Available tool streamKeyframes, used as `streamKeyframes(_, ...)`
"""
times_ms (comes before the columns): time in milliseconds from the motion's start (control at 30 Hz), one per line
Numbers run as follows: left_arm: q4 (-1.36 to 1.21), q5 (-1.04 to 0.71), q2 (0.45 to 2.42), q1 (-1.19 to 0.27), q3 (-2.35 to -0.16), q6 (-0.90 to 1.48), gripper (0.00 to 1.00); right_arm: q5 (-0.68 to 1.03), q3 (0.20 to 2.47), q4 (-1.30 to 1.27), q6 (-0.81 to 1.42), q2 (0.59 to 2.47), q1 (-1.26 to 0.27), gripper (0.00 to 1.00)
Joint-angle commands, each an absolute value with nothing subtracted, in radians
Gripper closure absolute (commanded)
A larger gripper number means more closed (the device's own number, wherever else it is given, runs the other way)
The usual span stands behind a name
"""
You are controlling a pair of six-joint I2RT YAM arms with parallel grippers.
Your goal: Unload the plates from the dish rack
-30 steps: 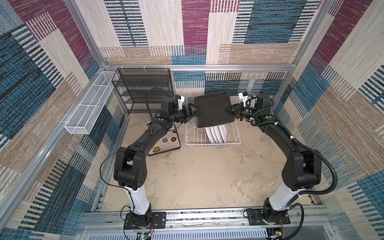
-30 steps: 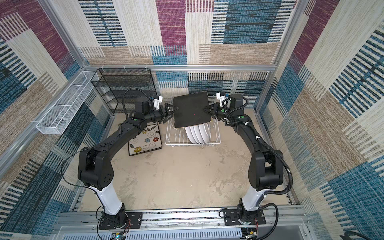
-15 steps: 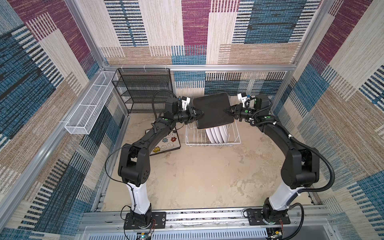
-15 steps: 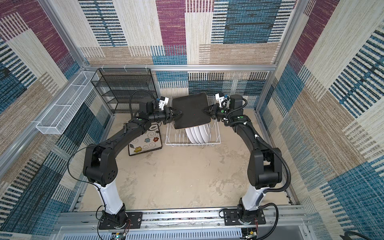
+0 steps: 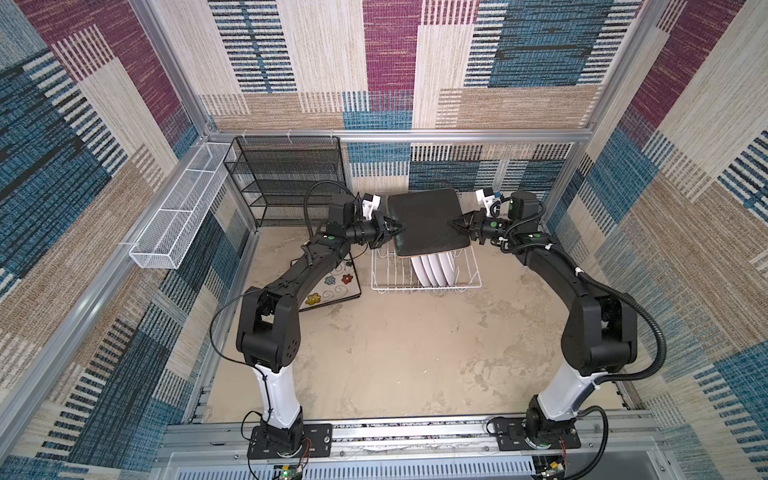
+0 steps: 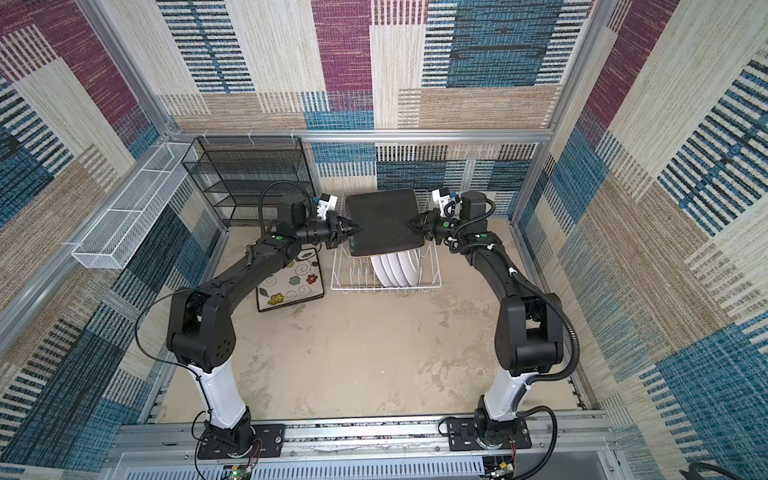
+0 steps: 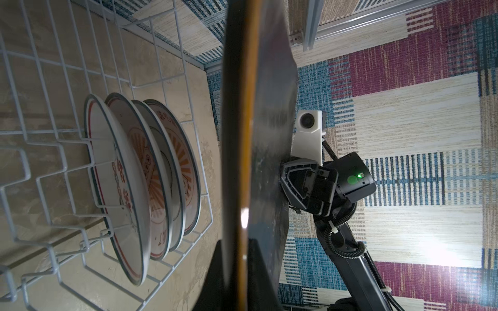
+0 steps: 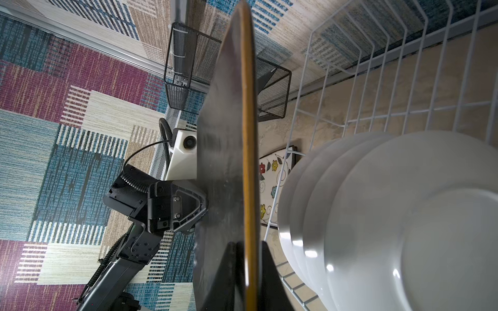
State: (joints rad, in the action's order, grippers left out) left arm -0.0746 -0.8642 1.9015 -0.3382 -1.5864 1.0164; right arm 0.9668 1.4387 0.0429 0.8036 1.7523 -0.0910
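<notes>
Reaching inward, left arm (image 5: 299, 270) and right arm (image 5: 557, 270), jaws clamped on square plate (image 5: 426, 220) edges.

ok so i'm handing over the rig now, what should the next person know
Left gripper: shut on the square plate's left edge. Right gripper: shut on its right edge.
It hangs over the rack, black back up.
Done: another square plate lies face up on the table beside the rack.
Left: set this one down; four round plates stand in the rack.

Left arm (image 5: 291, 282) and right arm (image 5: 557, 266) arched inward — left gripper (image 5: 400, 227), right gripper (image 5: 452, 223) tight-jawed, tips facing
</notes>
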Motion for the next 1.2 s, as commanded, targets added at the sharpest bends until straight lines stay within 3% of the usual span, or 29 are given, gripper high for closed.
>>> streamKeyframes(0, -0.112, -0.908, 1.905, -0.360, -1.604, 0.963, 0.79, 1.040, 1.458, -0.057, 0.799, 1.750, -0.101, 1.00)
streamKeyframes(200, -0.113, -0.917, 1.911, -0.364, -1.615, 0.963, 0.76, 1.048, 1.450, -0.062, 0.796, 1.750, -0.103, 1.00)
streamKeyframes(433, -0.147, -0.930, 1.908, -0.367, -1.610, 0.984, 0.86, 1.065, 1.450, -0.058, 0.793, 1.759, -0.104, 1.00)
streamKeyframes(800, -0.267, -0.946, 1.914, -0.369, -1.580, 1.067, 0.81, 1.074, 1.451, -0.063, 0.792, 1.772, -0.116, 1.00)
streamKeyframes(1000, -0.263, -0.948, 1.914, -0.371, -1.586, 1.066, 0.99, 1.084, 1.453, -0.061, 0.789, 1.785, -0.126, 1.00)
streamKeyframes(1167, -0.258, -0.951, 1.909, -0.372, -1.587, 1.062, 1.00, 1.081, 1.456, -0.052, 0.777, 1.785, -0.127, 0.98)
